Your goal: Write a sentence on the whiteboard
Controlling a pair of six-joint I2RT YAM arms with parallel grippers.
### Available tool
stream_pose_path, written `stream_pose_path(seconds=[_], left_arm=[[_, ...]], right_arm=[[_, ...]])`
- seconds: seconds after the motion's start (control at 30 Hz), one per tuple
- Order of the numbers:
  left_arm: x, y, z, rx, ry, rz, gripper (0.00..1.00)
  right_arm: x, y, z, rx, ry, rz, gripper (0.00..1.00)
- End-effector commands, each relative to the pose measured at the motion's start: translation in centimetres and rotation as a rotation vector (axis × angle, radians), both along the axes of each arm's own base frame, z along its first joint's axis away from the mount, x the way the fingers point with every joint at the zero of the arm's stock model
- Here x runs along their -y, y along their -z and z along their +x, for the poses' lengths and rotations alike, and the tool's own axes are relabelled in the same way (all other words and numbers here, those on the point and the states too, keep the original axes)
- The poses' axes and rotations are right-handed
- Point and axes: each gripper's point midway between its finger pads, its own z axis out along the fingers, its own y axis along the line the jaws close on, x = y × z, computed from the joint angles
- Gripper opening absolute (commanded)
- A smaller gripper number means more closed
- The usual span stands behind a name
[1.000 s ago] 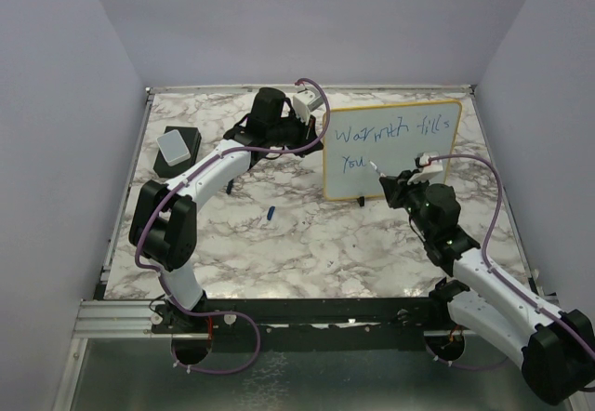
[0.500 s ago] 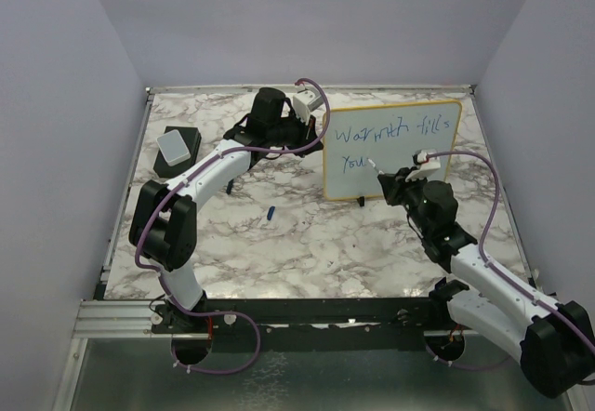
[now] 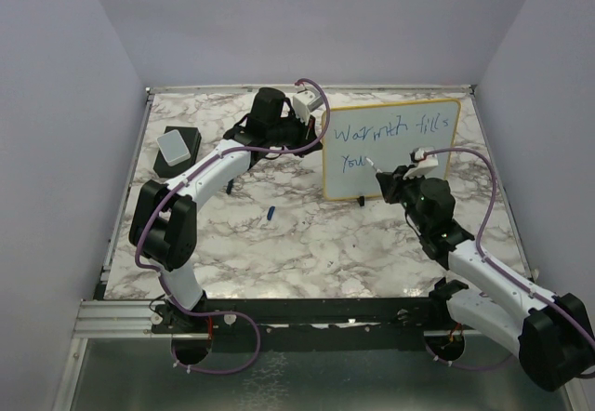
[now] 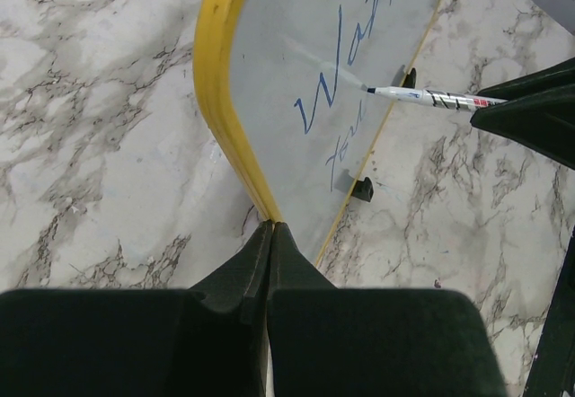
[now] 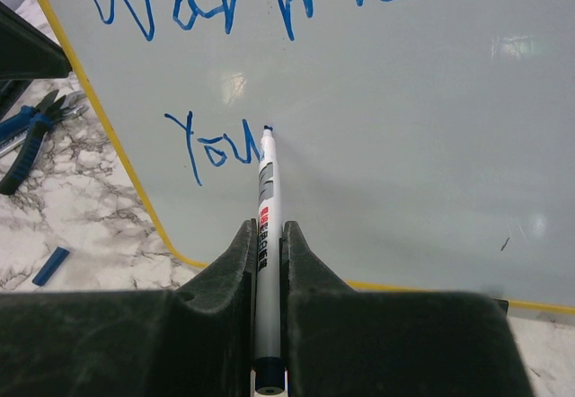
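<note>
Whiteboard (image 3: 349,183): stands upright on its small black feet (image 4: 362,189) toward the far right of the marble table (image 3: 307,244), its written face turned to the arms; thin yellow frame, rounded corners.
Sentence (image 3: 390,135): blue handwriting on the whiteboard's face. The upper line reads about "Warmth fills". The lower line, near the whiteboard's left edge, reads only "You" (image 5: 220,150).
Marker (image 5: 265,235): white barrel with a grey and red label, pointing at the whiteboard. Its blue tip rests against the face just right of the "u" in "You".
Right gripper (image 5: 266,231): in front of the whiteboard's lower middle, its two fingers clamped on the marker's barrel, one on each side.
Left gripper (image 4: 269,226): at the whiteboard's left edge, fingers pressed together with no gap between them. Their tips meet the yellow frame about halfway up that edge; whether any of the frame is nipped between them does not show.
Eraser block (image 3: 177,148): black with a grey top, lying well to the left of the whiteboard.
Blue cap (image 3: 270,212): small, lying on the marble in front of and left of the whiteboard.
Pliers (image 5: 31,127): blue-handled, lying on the table left of the whiteboard, seen clearly only in the right wrist view.
</note>
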Motion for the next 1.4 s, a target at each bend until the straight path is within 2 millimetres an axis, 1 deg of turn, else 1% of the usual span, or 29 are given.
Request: stream_pose_path(seconds=[0.0,0.27,0.6,0.97,1.17,1.37], left_arm=[[0.3,-1.6,-0.4,0.032,0.022,-0.017,0.0],[0.3,-1.7,-0.4,0.033,0.021,-0.019,0.0],[0.3,-1.7,-0.4,0.032,0.022,-0.019,0.0],[0.3,-1.7,-0.4,0.032,0.023,-0.019,0.0],[0.3,-1.8,-0.4,0.033,0.023,-0.02,0.0],[0.3,-1.7,-0.4,0.033,0.023,-0.019,0.0]], right_arm=[[1.4,-1.3,0.7,0.034,0.08,-0.012,0.01],[1.8,0.1,0.0,-0.005,0.092,-0.01,0.01],[1.4,1.9,-0.5,-0.058,0.062,-0.02,0.01],[1.4,3.6,-1.4,-0.098,0.056,-0.007,0.01],[1.6,3.0,-1.2,-0.083,0.065,-0.01,0.01],[1.5,1.7,-0.6,-0.05,0.068,-0.005,0.01]])
